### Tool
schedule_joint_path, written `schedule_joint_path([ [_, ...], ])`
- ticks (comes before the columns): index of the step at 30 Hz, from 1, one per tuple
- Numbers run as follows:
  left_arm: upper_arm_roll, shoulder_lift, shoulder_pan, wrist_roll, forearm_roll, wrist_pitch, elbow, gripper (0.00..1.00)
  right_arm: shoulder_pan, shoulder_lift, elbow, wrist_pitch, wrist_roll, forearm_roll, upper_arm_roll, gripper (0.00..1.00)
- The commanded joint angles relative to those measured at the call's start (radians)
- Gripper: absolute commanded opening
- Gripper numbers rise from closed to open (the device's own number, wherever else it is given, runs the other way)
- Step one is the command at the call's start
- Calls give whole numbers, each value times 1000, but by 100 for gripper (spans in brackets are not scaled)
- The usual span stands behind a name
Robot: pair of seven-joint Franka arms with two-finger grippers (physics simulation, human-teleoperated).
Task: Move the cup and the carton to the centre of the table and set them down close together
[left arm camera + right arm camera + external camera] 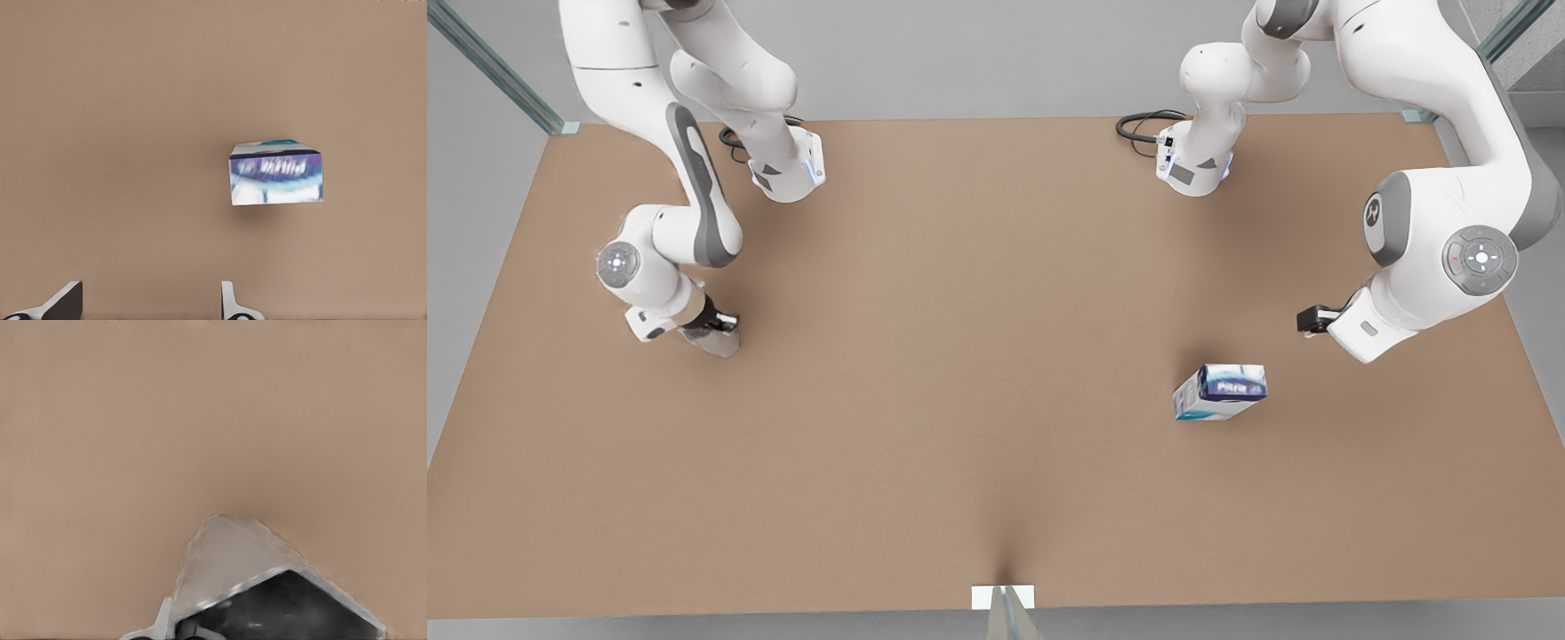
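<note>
The carton (1221, 391), white and teal with a dark blue printed side, lies on the brown table (960, 356) toward the front view's right. It also shows in the left wrist view as the carton (276, 172), ahead of my left gripper (150, 308), whose fingers stand wide apart and empty. That left gripper (1309, 320) hovers up and to the right of the carton, apart from it. At the front view's left, my right gripper (719, 327) is closed around the grey faceted cup (713, 341). The cup (230, 560) sits tight against one finger (162, 621).
Both arm bases (787, 173) (1193, 164) stand at the table's far edge with black cables beside them. A small white marker (1003, 596) sits at the middle of the near edge. Bare brown tabletop lies between the cup and the carton.
</note>
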Motion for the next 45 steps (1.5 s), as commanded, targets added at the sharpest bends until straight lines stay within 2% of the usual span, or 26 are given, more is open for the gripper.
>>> schedule_joint_path([
  [1, 0, 0, 1, 0, -1, 0, 0, 100, 30, 8, 11, -1, 26, -11, -1, 21],
  [12, 0, 6, 1, 2, -1, 2, 2, 100, 260, 197, 368, -156, 273, 8, -3, 21],
  [18, 0, 8, 2, 2, -1, 5, 2, 100, 421, 409, 681, -222, 403, 81, -12, 21],
  [20, 2, 8, 5, 0, -1, 6, 2, 100, 443, 443, 738, -247, 407, 81, -20, 21],
  [23, 2, 8, 5, 0, -1, 8, 2, 100, 538, 507, 831, -260, 431, 80, -69, 21],
  [24, 2, 9, 5, 0, -1, 8, 2, 100, 553, 548, 914, -309, 453, 80, -73, 21],
  [26, 2, 9, 7, 0, -1, 9, 2, 100, 569, 588, 976, -311, 454, 80, -83, 21],
  [32, 11, 12, 7, 0, 2, 11, 3, 100, 719, 861, 1398, -354, 581, 90, -107, 21],
  [36, 12, 24, 5, -2, 0, 11, 3, 100, 782, 966, 1499, -336, 660, 86, -119, 21],
  [37, 12, 26, 7, -23, -3, 12, 3, 100, 799, 979, 1502, -323, 667, 84, -122, 21],
  [41, 17, 52, 7, -615, -62, 23, 0, 100, 813, 1009, 1522, -319, 696, 86, -135, 21],
  [42, 15, 54, 5, -764, -62, 26, -2, 100, 813, 1009, 1523, -323, 713, 86, -135, 29],
  [43, 15, 48, 4, -873, -64, 34, -35, 100, 811, 1009, 1523, -316, 742, 87, -132, 50],
  [44, 15, 40, -4, -1020, -70, 69, -84, 100, 813, 1009, 1523, -308, 762, 87, -133, 60],
  [45, 15, 32, -6, -1172, -85, 95, -115, 100, 813, 1009, 1523, -308, 762, 86, -135, 62],
])
